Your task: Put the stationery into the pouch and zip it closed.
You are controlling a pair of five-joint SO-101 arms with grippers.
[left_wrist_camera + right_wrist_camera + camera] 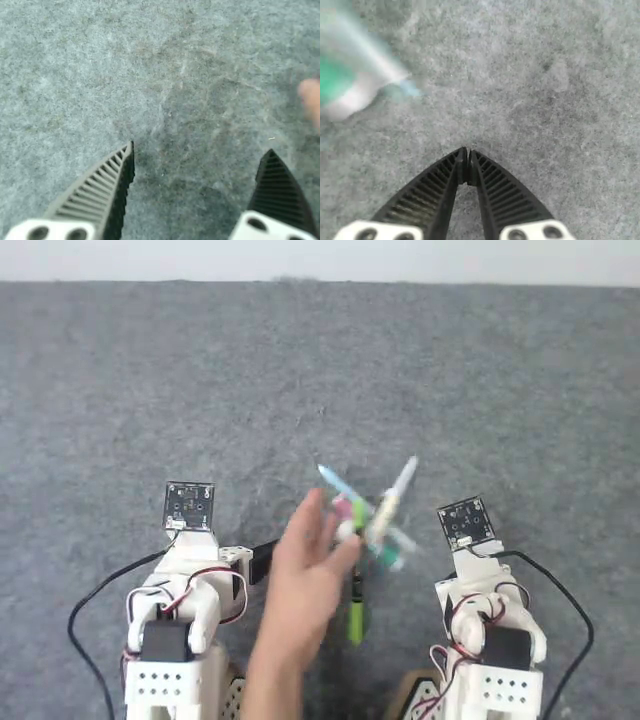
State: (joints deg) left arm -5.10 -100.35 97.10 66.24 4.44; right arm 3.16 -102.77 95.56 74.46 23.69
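A person's hand (305,570) comes in from the front edge between the two arms and holds a bunch of stationery (368,520): a light blue pen, a white pen, a pink item and a green marker (355,612) pointing toward the front. A fingertip (311,97) shows in the left wrist view. A blurred white and green item (355,85) hangs over the carpet in the right wrist view. My left gripper (200,155) is open over bare carpet. My right gripper (468,152) is shut with nothing in it. Both arms sit tucked back at the front of the table.
Grey carpet (320,380) covers the whole table, with wide free room toward the back. Black cables (85,615) loop beside each arm's base at the front edge.
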